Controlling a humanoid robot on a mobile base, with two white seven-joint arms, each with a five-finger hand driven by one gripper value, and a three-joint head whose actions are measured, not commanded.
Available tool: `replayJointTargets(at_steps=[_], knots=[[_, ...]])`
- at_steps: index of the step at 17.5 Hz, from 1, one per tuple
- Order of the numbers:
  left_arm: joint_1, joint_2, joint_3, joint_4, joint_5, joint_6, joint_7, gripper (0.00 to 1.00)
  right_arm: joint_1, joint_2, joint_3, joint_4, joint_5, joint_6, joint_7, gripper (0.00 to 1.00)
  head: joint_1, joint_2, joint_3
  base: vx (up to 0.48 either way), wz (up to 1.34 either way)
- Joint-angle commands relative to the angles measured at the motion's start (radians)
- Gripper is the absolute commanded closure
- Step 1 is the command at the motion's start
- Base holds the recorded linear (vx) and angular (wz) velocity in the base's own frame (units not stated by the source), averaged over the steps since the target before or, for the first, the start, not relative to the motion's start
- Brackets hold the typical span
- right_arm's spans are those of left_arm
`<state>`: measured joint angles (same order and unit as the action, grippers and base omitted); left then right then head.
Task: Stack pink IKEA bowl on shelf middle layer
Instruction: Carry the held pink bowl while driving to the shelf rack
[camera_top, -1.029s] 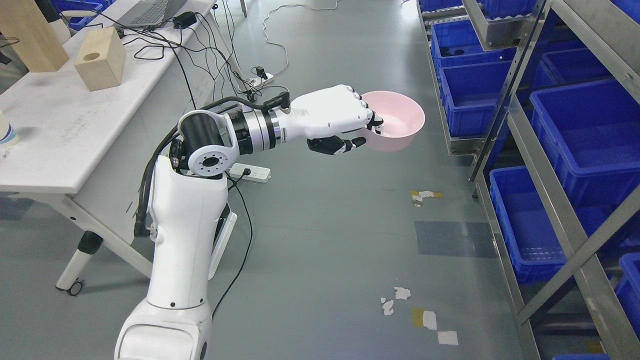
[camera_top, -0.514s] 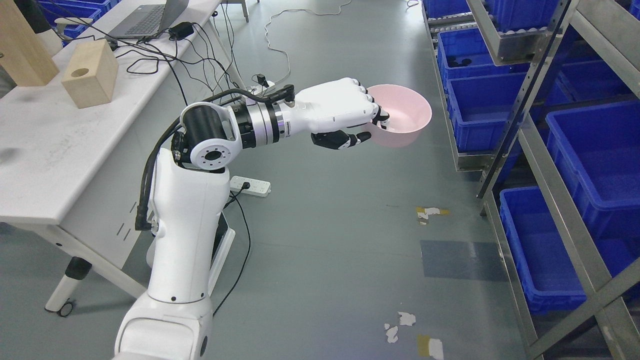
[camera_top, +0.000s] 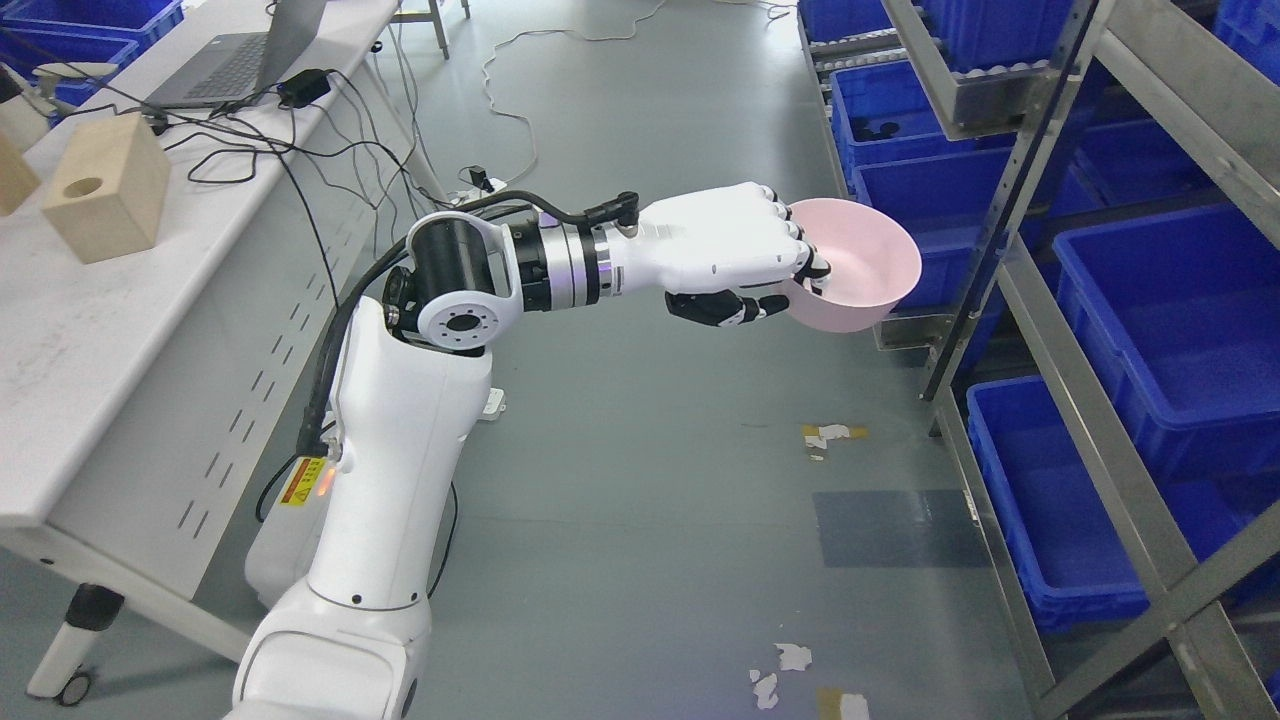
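Note:
A pink bowl (camera_top: 860, 268) is held upright in the air over the grey floor, close to the metal shelf (camera_top: 1010, 260) at the right. My left hand (camera_top: 775, 275) is shut on the bowl's near rim, fingers inside and thumb under the outside wall. The left arm stretches out from the lower left toward the shelf. The bowl's far edge is just short of the shelf's slanted post. The right arm does not show.
Blue bins (camera_top: 1170, 320) fill the shelf layers at the right. A white table (camera_top: 110, 330) at the left carries a wooden block (camera_top: 100, 195), a laptop (camera_top: 240, 65) and cables. A power strip and cables lie on the floor behind the arm.
The camera has shifted, so the whole picture moved. My left hand with the bowl has come nearer to the shelf post at the right.

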<state>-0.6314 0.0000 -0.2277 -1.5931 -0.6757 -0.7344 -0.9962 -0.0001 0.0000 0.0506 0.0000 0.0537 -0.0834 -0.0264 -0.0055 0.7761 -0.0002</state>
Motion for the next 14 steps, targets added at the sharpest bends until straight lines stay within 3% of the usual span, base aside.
replayJointTargets(at_steps=[1,14], knots=[[-0.002,0.017,-0.075,-0.002,0.022,-0.003,0.002,0.97,0.023,-0.017,0.0,-0.017,0.0,0.001,0.0,0.0,0.0,0.0,0.0,0.053,-0.34],[-0.165,0.017,-0.071,0.002,0.077,0.017,0.033,0.97,0.023,-0.017,0.0,-0.017,0.0,0.001,0.0,0.0,0.0,0.0,0.0,0.011,-0.55]])
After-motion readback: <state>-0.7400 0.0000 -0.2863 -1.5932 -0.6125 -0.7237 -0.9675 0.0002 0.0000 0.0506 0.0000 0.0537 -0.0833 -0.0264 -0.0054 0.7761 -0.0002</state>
